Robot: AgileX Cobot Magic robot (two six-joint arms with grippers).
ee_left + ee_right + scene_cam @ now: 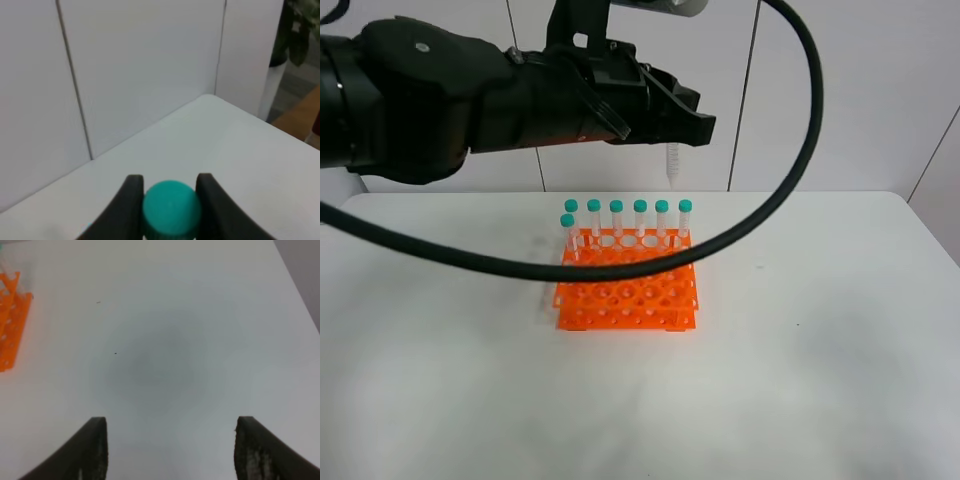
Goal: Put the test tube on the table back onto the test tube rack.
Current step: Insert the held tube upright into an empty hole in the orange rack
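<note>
Left end effector (pixel 170 186) was clamped tight on the teal cap of the test tube (pixel 672 162). The tube hung upright in the air, lifted clear of the test tube rack (pixel 628 292) and in no hole. Seven other teal-capped tubes (pixel 617 215) stood in the rack, mostly along the back row. Right end effector (pixel 170 440) was spread wide, holding nothing, over the counter (pixel 820 350) beside the rack.
</note>
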